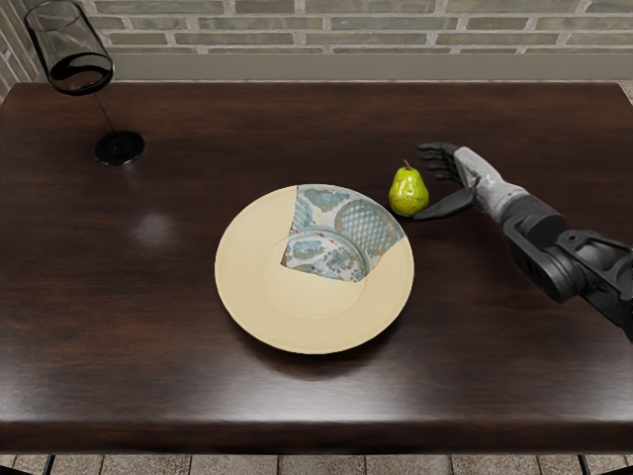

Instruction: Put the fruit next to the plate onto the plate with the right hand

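A green pear (407,190) stands upright on the dark table, just off the upper right rim of a cream plate (297,317) that has a blue patterned wedge. My right hand (440,180) reaches in from the right and sits right beside the pear. Its fingers are spread behind the fruit and the thumb points toward the pear's base. The hand holds nothing. No left arm shows.
A wine glass (84,74) with dark wine stands tilted-looking at the table's far left corner. A brick wall runs behind the table (148,327). The table's front edge lies below the plate.
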### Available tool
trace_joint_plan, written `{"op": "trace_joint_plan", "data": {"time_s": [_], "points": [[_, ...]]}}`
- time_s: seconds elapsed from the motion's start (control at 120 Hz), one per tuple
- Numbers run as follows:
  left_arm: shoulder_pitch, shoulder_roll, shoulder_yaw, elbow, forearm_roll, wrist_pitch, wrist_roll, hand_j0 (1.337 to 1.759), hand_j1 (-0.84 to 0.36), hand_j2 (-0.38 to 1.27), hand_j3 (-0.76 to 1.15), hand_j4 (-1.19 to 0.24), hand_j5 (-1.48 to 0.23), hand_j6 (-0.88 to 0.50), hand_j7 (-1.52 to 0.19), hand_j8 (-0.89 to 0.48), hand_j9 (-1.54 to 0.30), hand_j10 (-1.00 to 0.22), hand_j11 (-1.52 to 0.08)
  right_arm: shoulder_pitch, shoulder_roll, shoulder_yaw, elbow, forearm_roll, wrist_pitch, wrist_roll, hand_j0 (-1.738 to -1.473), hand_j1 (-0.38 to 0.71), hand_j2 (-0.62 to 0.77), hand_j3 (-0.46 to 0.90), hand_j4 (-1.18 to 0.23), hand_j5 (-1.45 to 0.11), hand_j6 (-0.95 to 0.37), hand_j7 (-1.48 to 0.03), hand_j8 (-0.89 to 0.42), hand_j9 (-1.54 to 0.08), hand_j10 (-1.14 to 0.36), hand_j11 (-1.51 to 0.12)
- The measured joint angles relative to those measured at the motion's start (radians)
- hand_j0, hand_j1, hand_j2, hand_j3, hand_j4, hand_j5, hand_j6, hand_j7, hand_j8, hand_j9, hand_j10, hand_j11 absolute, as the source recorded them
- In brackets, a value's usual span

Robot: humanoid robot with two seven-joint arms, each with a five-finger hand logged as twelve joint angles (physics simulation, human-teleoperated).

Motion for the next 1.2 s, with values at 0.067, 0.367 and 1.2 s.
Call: {"op": "trace_joint_plan", "data": {"time_s": [0.067,0.367,1.2], "points": [[0.0,0.0,0.0,0.0,0.0,0.0,0.0,1.658,0.35,0.0,0.0,0.0,0.0,0.0,0.0,0.0,0.0,0.0,0.0,0.002,0.007,-0.003,-0.001,-0.001,-0.002,0.0,-1.658,-0.04,-0.05,0.0,-0.26,-0.33,-0.26,-0.33,-0.26,-0.33,-0.26,-0.33],[0.001,0.0,0.0,0.0,0.0,0.0,0.0,1.658,0.35,0.0,0.0,0.0,0.0,0.0,0.0,0.0,0.0,0.0,0.0,0.006,0.073,-0.007,-0.058,-0.023,-0.004,0.0,-1.658,0.0,-0.06,0.0,-0.29,-0.38,-0.29,-0.38,-0.29,-0.38,-0.29,-0.38],[0.001,0.0,0.0,0.0,0.0,0.0,0.0,1.658,0.35,0.0,0.0,0.0,0.0,0.0,0.0,0.0,0.0,0.0,0.0,0.011,0.051,0.0,-0.038,-0.018,0.053,-0.003,-1.655,0.17,0.16,0.0,-0.56,-0.72,-0.44,-0.74,-0.44,-0.73,-0.42,-0.73]]}}
